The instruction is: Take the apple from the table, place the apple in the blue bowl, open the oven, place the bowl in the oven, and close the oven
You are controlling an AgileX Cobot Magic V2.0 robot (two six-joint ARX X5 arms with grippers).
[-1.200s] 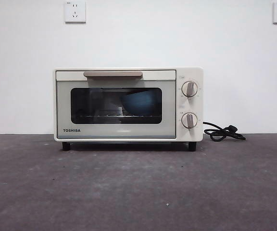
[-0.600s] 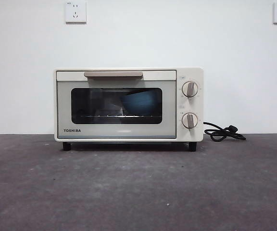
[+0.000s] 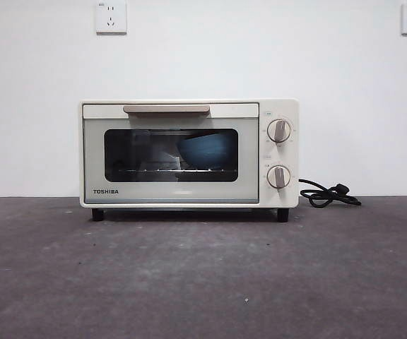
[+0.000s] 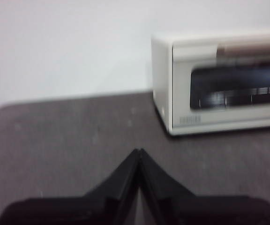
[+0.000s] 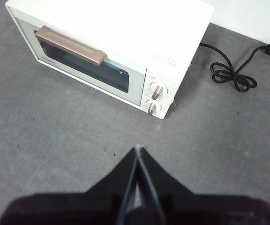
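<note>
1. The oven stands mid-frame on the bench, door shut, long axis across the picture, glass facing the camera.
2. The blue bowl sits inside, right of centre; the apple is not visible.
3. Judged rigid and light; the bar handle is the oven's hold.
4. Left pincer and right pincer are closed, empty, clear of the oven.

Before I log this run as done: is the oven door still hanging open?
No, the oven door sits flush and shut, with the blue bowl visible behind its glass.
</note>
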